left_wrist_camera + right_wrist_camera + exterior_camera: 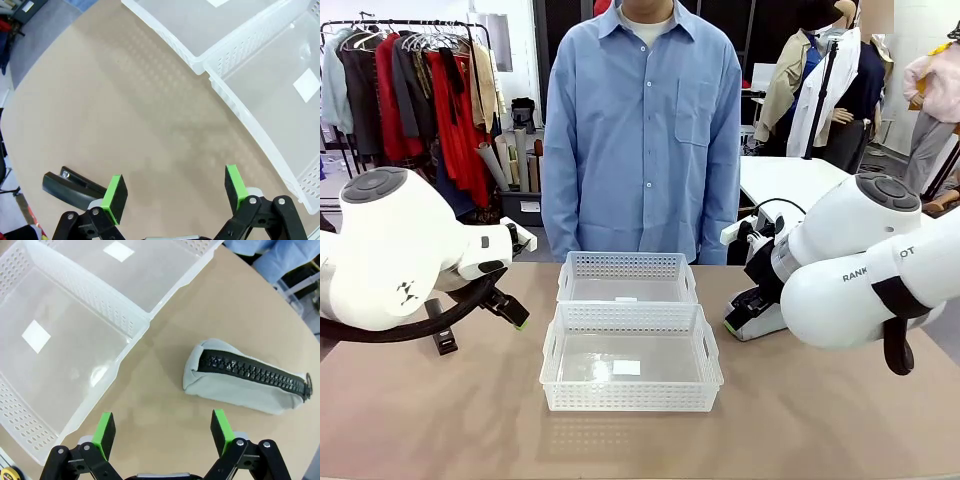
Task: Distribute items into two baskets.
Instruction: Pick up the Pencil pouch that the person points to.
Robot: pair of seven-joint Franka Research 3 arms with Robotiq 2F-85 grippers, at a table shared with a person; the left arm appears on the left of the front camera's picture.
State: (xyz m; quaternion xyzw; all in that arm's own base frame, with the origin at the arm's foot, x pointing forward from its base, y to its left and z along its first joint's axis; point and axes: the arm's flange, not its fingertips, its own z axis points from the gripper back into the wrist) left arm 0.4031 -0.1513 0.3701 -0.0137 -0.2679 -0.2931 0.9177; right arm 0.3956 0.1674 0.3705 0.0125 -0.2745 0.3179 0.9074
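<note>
Two white lattice baskets stand end to end mid-table, the near basket (552,350) toward me and the far basket (565,275) toward the person. Both are empty apart from a white label. My left gripper (514,308) hovers left of them, open (175,192), over bare table. The black stapler (70,187) lies just beside its left finger, and it is also visible in the front view (443,342). My right gripper (738,322) hangs right of the baskets, open (162,432). The grey pouch (240,385) with its black zipper lies ahead and right of its fingers, beside a basket rim (131,346).
A person in a blue shirt (640,130) stands at the far edge behind the baskets, hands out of sight. The tan table (440,420) stretches bare in front of the baskets. Basket walls (227,95) cross the left wrist view's upper right.
</note>
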